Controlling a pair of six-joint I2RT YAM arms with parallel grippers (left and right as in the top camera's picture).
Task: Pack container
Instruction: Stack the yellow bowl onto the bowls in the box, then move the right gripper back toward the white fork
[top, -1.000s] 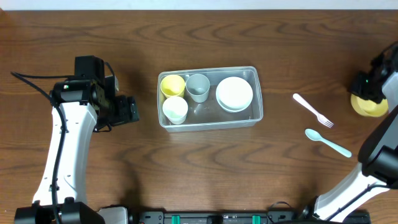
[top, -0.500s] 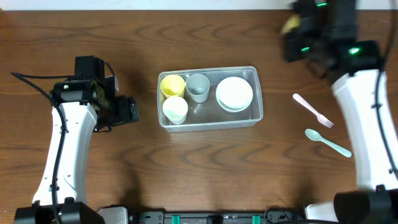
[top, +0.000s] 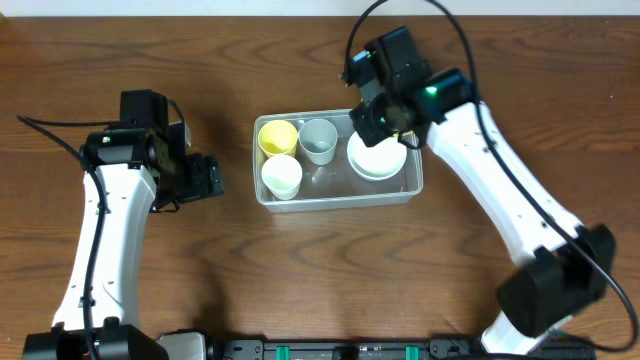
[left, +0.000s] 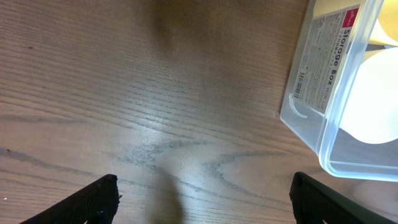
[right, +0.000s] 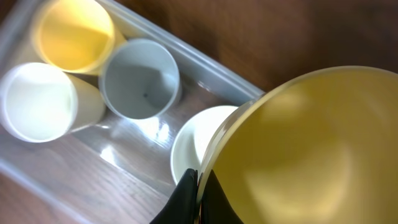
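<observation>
The clear rectangular container (top: 335, 201) sits mid-table. It holds a yellow cup (top: 277, 136), a grey cup (top: 318, 140), a white cup (top: 282, 176) and a white bowl (top: 376, 157). My right gripper (top: 386, 116) hovers over the container's right end, shut on the rim of a yellow bowl (right: 311, 149), which fills the right wrist view above the white bowl (right: 194, 142). My right gripper's fingers (right: 199, 196) pinch that rim. My left gripper (top: 210, 178) is open and empty, left of the container (left: 323, 74), with its fingers (left: 202, 199) wide apart over bare wood.
The right arm stretches diagonally from the lower right across the table's right side and hides what lies under it. The left arm stands at the left with a black cable running over it. Dark wood table all around.
My right arm has swung from the far right edge, past the back, to above the container's right end, carrying the yellow bowl. The left arm has not moved.
</observation>
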